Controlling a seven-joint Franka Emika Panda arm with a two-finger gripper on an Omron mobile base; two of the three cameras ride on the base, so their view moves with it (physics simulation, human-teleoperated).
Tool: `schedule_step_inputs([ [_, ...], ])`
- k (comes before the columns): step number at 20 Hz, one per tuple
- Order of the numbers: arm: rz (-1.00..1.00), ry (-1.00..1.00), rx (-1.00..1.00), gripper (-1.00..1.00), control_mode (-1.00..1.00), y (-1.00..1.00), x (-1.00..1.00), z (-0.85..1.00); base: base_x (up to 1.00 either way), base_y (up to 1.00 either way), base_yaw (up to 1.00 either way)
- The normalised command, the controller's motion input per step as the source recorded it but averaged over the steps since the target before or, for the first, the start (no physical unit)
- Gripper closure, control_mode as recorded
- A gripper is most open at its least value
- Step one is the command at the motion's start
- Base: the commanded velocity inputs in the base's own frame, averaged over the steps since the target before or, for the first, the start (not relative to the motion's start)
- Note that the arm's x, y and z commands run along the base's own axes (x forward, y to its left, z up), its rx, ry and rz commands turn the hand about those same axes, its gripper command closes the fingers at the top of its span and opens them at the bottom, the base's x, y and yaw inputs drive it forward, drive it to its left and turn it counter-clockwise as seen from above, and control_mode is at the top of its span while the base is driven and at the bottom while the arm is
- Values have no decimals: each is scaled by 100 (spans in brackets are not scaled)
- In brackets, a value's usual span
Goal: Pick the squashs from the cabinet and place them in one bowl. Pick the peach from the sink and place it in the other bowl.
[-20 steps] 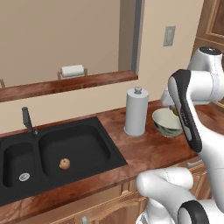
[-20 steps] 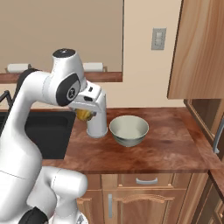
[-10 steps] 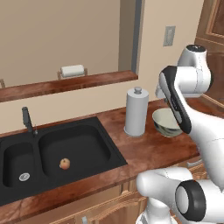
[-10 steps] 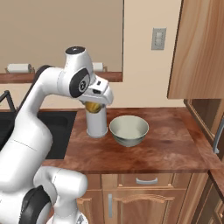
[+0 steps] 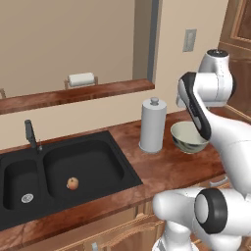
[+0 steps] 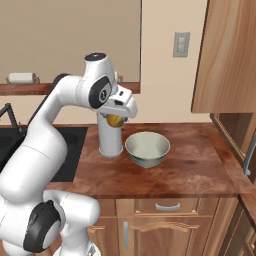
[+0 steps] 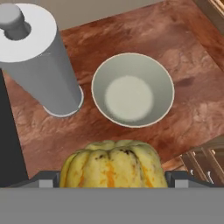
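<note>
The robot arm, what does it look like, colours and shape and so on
The arm is glossy white with rounded, tube-like links and dark grey to black rings and caps at the joints. Its gripper sits in a blocky white hand. No cables are visible, but there are a few small markings.

I see a ribbed squash [image 7: 114,164], bright yellow with orange streaks and dark flecks. The bowl [image 7: 132,89] is pale greenish-cream, paler at its bottom. My counter [image 7: 192,78] is mottled reddish-brown. The paper towel roll [image 7: 37,59] is light grey. The sink [image 5: 68,169] is matte black, holding an orange-yellow peach [image 5: 72,183] with a red blush.
</note>
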Motion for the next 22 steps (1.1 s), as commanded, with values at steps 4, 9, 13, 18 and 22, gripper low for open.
schedule_step_inputs([
  [4, 0, -7, 0, 100, -100, -34, 10, -24, 0, 0, 0],
  [9, 0, -6, 0, 100, -100, -20, 34, -30, 0, 0, 0],
  [13, 0, -3, 0, 100, -100, -8, 31, -25, 0, 0, 0],
  [18, 0, 0, 0, 100, -100, -7, 25, -20, 0, 0, 0],
  [22, 0, 0, 0, 100, -100, -14, 20, -31, 0, 0, 0],
])
